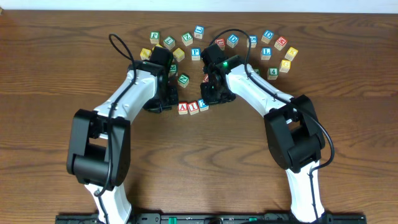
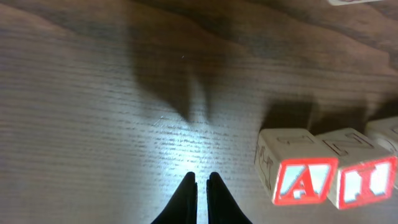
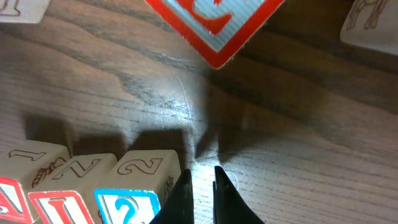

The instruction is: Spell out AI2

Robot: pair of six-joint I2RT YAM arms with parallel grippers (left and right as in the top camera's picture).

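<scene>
Three blocks lie in a row on the wooden table: a red A block (image 1: 183,107), a red I block (image 1: 193,107) and a blue 2 block (image 1: 203,105). My left gripper (image 1: 166,99) is shut and empty, low over the table just left of the A block (image 2: 303,180); the I block (image 2: 367,177) sits beside it. My right gripper (image 1: 214,94) is shut and empty, just right of the 2 block (image 3: 134,186). Its left finger (image 3: 202,180) touches or nearly touches that block. The I block (image 3: 62,199) and the A block (image 3: 12,196) show at the left edge.
Several loose letter blocks form an arc at the back of the table, from a yellow one (image 1: 145,53) to another yellow one (image 1: 285,65). A green block (image 1: 183,79) lies between the arms. A red-bordered block (image 3: 214,25) lies beyond my right gripper.
</scene>
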